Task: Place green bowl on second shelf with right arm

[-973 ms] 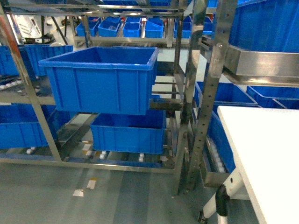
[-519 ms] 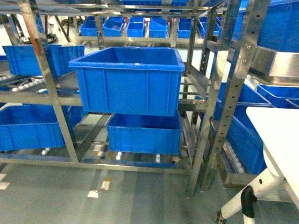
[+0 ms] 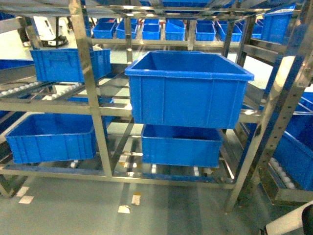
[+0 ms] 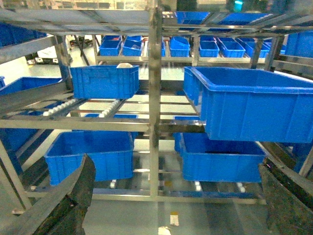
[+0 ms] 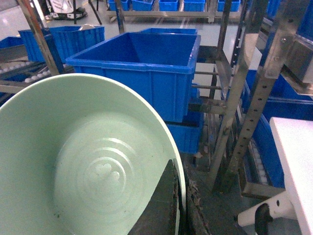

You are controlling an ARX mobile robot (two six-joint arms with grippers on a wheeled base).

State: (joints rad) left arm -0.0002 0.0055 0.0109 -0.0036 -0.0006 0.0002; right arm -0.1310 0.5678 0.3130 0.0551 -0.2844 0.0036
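The pale green bowl fills the lower left of the right wrist view, its inside facing the camera. My right gripper is shut on the bowl's thin rim, one finger inside and one outside. The bowl is held in front of the steel rack, apart from it. The second shelf is the rack's middle tier of bars and rollers, and a large blue tub stands on it. My left gripper is open with nothing between its fingers, facing the rack. Neither gripper nor the bowl shows in the head view.
Blue tubs sit on the bottom tier, and a smaller one on the second tier at the left. A steel upright divides the bays. A white table stands at the right. Paper scraps lie on the floor.
The head view has swung left: the rack and large tub have shifted rightward in the picture, and the white table has slid out of the right edge.
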